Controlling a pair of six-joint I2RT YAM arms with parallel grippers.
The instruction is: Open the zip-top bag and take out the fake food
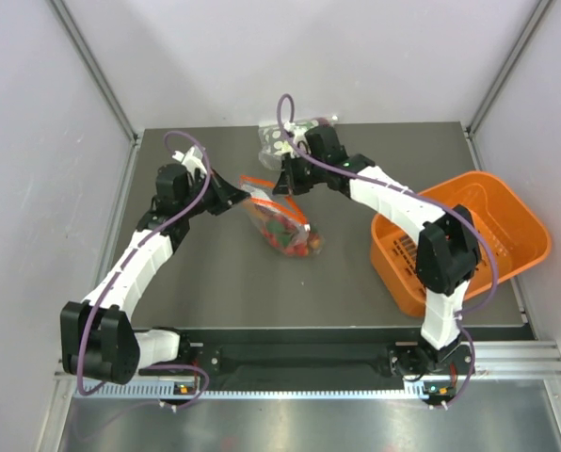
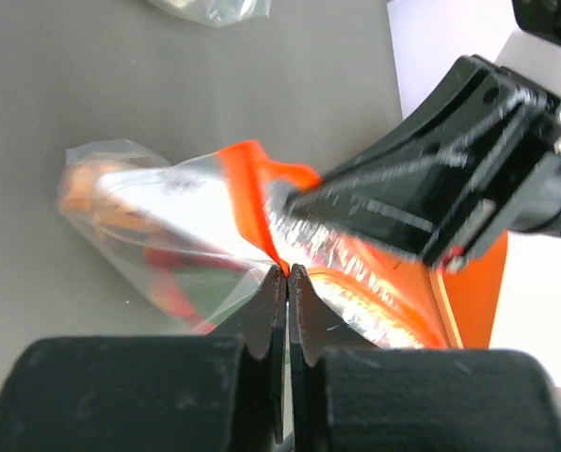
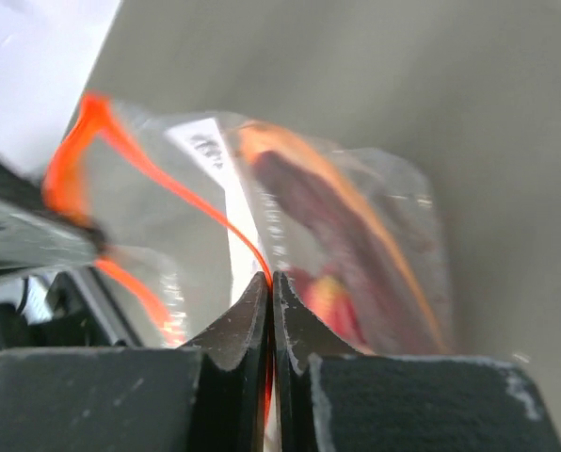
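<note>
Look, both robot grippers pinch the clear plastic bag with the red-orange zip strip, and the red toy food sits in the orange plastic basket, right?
Not quite: the red toy food lies inside the clear plastic bag, not the orange plastic basket; the top external view shows it. The left gripper and right gripper do pinch that bag.

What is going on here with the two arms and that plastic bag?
Both arms are working on the zip-top bag in the middle of the table. The left pincer and the right pincer are each shut on its red-orange zip strip, from opposite sides, apparently to pull it open. The fake food is inside the bag. An orange basket stands to the right.
</note>
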